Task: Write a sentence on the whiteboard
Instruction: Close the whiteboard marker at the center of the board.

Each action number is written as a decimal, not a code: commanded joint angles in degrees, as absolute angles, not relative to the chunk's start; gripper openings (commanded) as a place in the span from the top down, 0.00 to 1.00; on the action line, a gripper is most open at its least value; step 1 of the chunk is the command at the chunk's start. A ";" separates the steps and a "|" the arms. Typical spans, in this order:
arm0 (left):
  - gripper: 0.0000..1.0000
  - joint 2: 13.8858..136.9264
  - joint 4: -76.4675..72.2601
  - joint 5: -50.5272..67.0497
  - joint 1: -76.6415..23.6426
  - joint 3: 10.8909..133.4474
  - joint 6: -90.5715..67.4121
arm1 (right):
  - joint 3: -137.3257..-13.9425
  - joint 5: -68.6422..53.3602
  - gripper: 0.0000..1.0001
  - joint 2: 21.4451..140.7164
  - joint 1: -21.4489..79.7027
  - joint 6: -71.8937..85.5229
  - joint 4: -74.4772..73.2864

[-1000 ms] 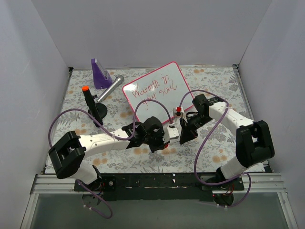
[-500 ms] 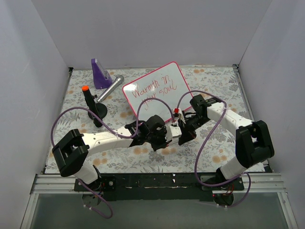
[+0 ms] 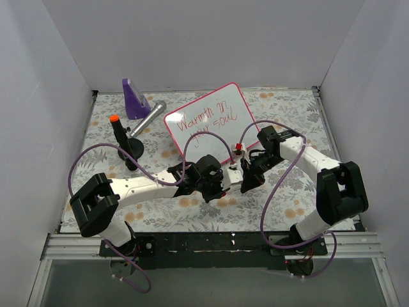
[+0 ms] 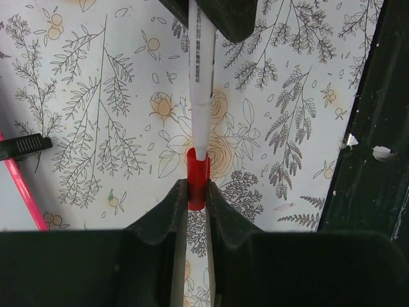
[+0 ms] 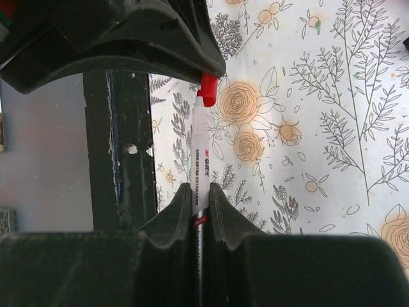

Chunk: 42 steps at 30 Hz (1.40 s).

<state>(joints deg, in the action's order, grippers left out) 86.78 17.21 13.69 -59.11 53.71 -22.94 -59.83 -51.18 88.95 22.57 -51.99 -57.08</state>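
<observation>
Left gripper pinches the red cap, right gripper the marker, whiteboard just beyond both.

The red cap is beside the tip of the marker.

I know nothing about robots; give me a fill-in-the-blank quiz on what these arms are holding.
The left pincer is shut on a small ___ plastic marker cap.
The right pincer is shut on the white marker barrel, whose tip sits beside that ___.
The red handwritten sentence on the pink-framed white whiteboard ends with the word ___.
Missing words: red; cap; soul.
</observation>
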 commanded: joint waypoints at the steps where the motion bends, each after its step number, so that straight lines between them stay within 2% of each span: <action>1: 1.00 84.11 17.23 13.62 -59.50 53.26 -22.68 | -60.38 -51.24 0.99 87.28 21.62 -51.68 -57.30; 12: 1.00 83.58 17.40 12.75 -59.50 53.00 -22.76 | -59.41 -49.75 0.99 87.01 21.36 -50.98 -56.34; 42: 1.00 85.34 15.21 15.91 -59.50 55.46 -24.08 | -60.21 -54.93 0.99 91.84 21.45 -51.77 -57.04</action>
<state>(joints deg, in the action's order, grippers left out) 86.48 17.34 14.11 -59.11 53.30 -23.51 -59.16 -52.31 91.15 21.50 -51.20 -56.66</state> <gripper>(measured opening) 0.112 0.163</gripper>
